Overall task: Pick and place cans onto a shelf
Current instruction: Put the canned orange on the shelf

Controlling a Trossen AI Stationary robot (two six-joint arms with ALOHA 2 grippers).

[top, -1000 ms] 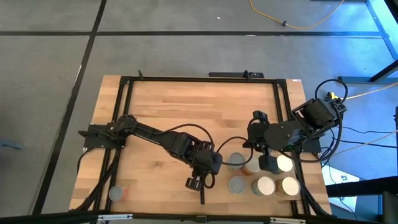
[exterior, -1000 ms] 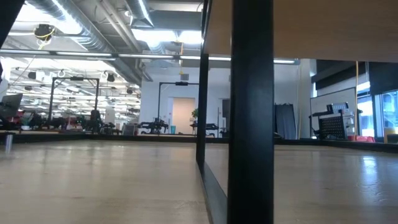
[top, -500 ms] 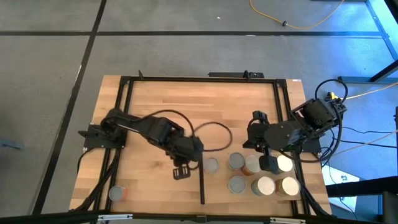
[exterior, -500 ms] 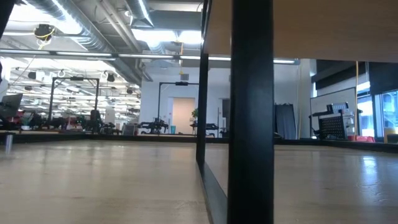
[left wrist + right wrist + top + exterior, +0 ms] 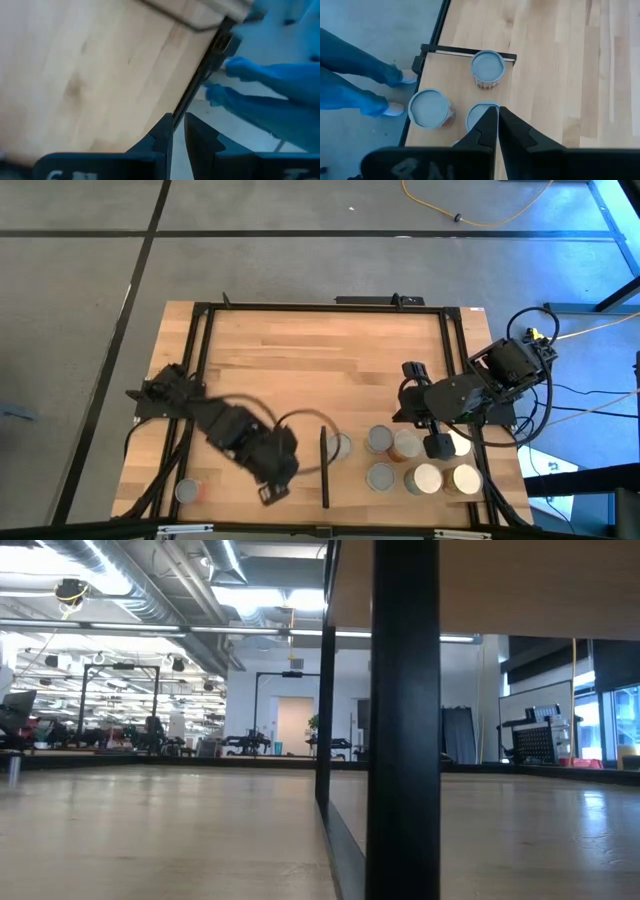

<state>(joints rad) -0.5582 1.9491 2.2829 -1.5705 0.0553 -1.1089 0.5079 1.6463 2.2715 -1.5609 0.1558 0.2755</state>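
Note:
Several cans stand upright on the pale-wood shelf (image 5: 490, 500) at the table's near right, among them silver-topped ones (image 5: 340, 446) (image 5: 381, 476) and a white-topped one (image 5: 424, 478). The shelf's black strip (image 5: 324, 468) is its left edge. One more can (image 5: 186, 491) stands at the near left corner. My left gripper (image 5: 268, 492) is shut and empty above the table, left of the strip; it also shows in the left wrist view (image 5: 178, 122). My right gripper (image 5: 435, 446) is shut and empty above the cans. The right wrist view (image 5: 497, 112) shows three cans below it (image 5: 487, 67) (image 5: 431, 107) (image 5: 479, 114).
The black table frame (image 5: 300, 308) runs round the wooden top. A person's blue-clad legs (image 5: 350, 75) stand just past the near edge by the shelf. Bare wood (image 5: 320, 370) lies across the far half of the table.
My left gripper has gone from beside the shelf's black strip toward the table's left and near edges, and the arm has drawn back with it. A silver-topped can at the shelf's left end, hidden under the arm before, now shows standing upright.

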